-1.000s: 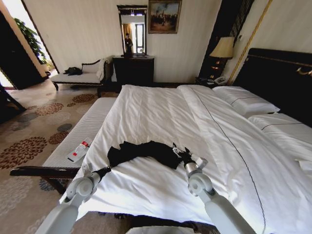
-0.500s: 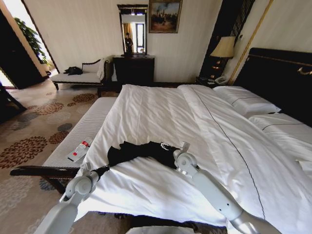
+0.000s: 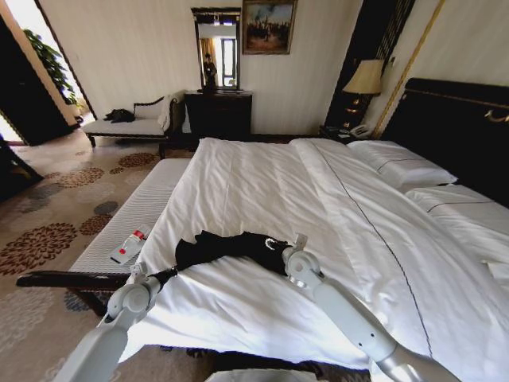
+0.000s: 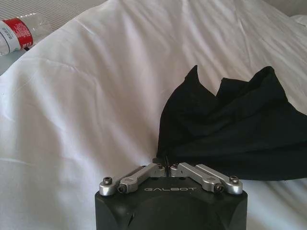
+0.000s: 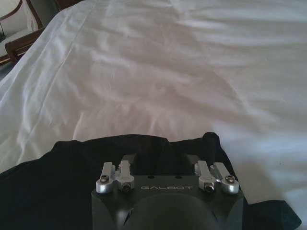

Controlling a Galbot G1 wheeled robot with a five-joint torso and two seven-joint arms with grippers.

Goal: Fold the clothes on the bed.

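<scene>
Head view: left tool (image 3: pixel 169 275) clenched on T-shirt (image 3: pixel 231 247) corner; right tool (image 3: pixel 274 243) closing on it; keep cloth taut on bed (image 3: pixel 262 183).

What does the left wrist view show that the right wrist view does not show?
Left wrist view alone: the left gripper, shut on a corner of the black T-shirt, and a plastic bottle with a red label beyond the duvet's edge. Right wrist view alone: the right gripper, open, with T-shirt cloth beneath it, and a dark wooden frame at the far edge. Both share the T-shirt lying crumpled on the white duvet.
</scene>
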